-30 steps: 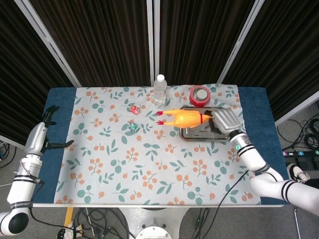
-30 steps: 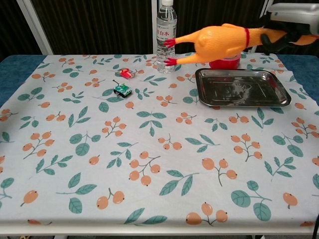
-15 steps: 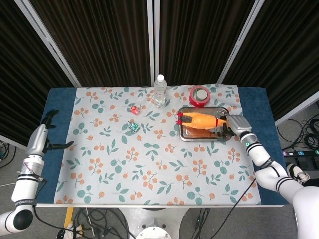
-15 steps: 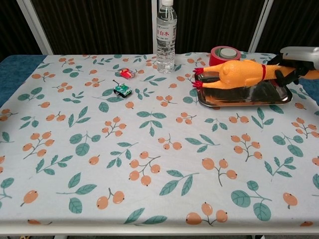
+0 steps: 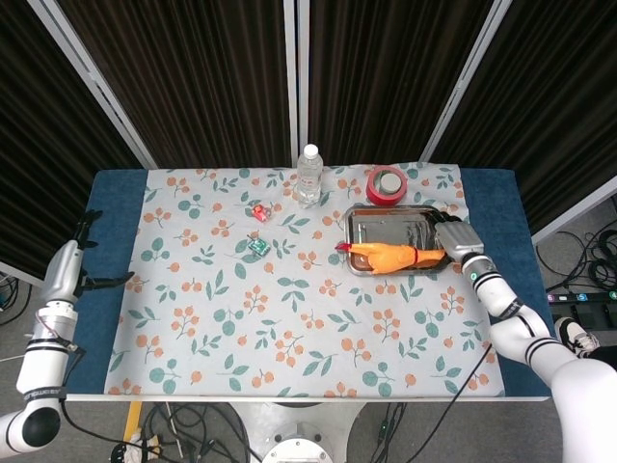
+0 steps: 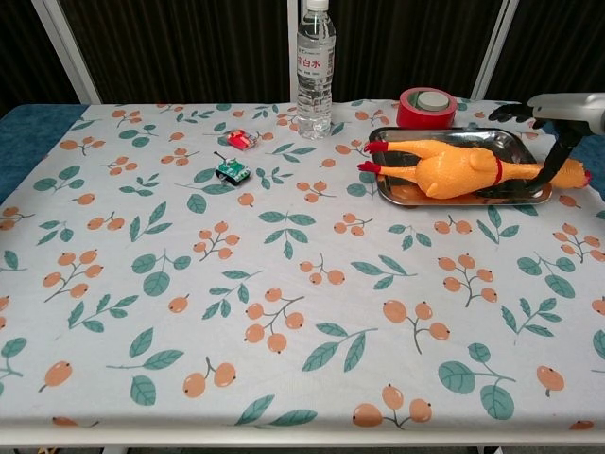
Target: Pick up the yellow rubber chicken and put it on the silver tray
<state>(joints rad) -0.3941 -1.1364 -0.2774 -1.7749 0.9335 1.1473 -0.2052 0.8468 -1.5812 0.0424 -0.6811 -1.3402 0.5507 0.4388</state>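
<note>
The yellow rubber chicken (image 6: 444, 171) lies on its side in the silver tray (image 6: 477, 140), red feet to the left and head past the tray's right rim. From the head view the chicken (image 5: 388, 257) lies along the near edge of the tray (image 5: 386, 225). My right hand (image 6: 556, 118) hovers over the chicken's neck with fingers spread; one dark finger (image 6: 554, 156) hangs down in front of the neck. That right hand (image 5: 457, 240) sits at the tray's right edge. My left hand (image 5: 64, 274) hangs open off the table's far left, holding nothing.
A water bottle (image 6: 316, 57) and a red tape roll (image 6: 426, 106) stand just behind the tray. A small red toy (image 6: 238, 139) and a green toy (image 6: 230, 170) lie left of centre on the floral cloth (image 6: 284, 284).
My right hand lowered the chicken from above the table down onto the tray and then spread its fingers off the neck. My left hand drifted slightly outward.
</note>
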